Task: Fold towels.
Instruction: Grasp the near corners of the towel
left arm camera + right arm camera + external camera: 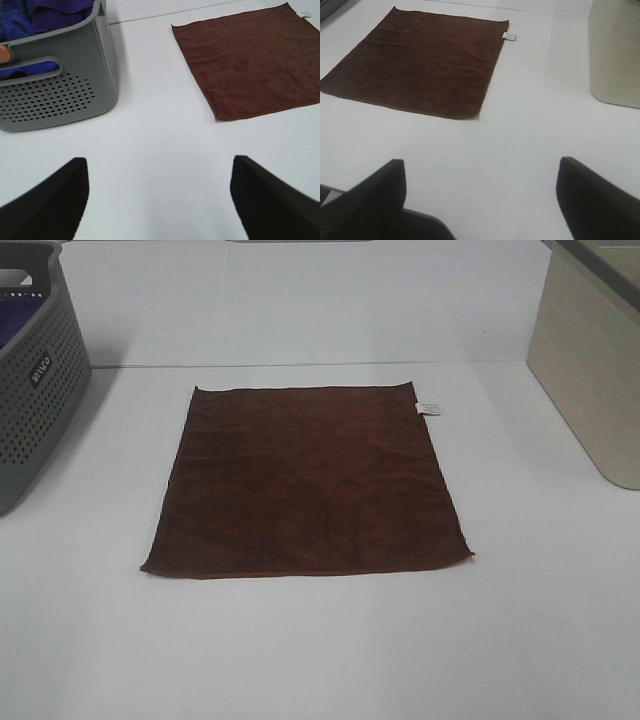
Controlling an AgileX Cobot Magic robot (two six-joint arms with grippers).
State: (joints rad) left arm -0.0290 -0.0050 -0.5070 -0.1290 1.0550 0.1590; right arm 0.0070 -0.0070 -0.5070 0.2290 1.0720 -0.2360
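Dark reddish-brown towel (305, 480) lies flat and unfolded on a white table (320, 650), near and to the right of a grey basket (35, 370). The left gripper (159, 165) and right gripper (480, 162) hang over bare table, jaws wide apart and empty.

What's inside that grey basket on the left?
The basket holds piled purple-blue cloth. A small orange thing shows at one edge, but I cannot tell what it is. Anything beneath the cloth is covered, as is the basket's floor.
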